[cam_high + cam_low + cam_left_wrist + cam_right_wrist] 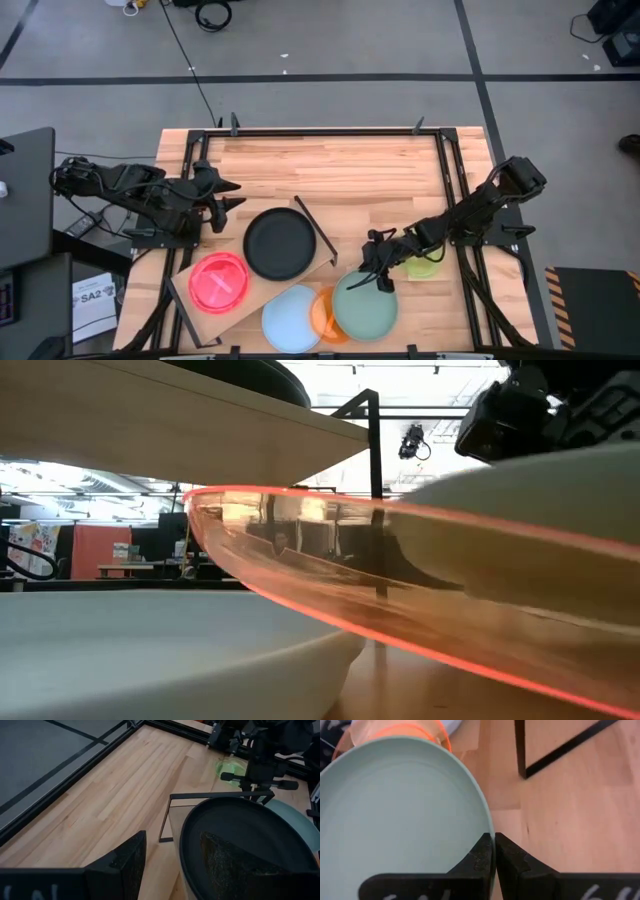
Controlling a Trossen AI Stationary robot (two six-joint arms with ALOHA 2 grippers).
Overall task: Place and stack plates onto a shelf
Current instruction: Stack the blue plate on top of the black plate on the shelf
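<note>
Our right gripper (pixel 493 851) pinches the mint-green plate (pixel 365 305) by its rim; the shelf (pixel 222 312) lies leftward, our left gripper (pixel 170 865) released.

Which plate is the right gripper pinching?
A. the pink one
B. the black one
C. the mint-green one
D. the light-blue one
C: in the right wrist view the right gripper has its fingers closed on the rim of the mint-green plate; the high view shows it at that plate's edge too.
</note>
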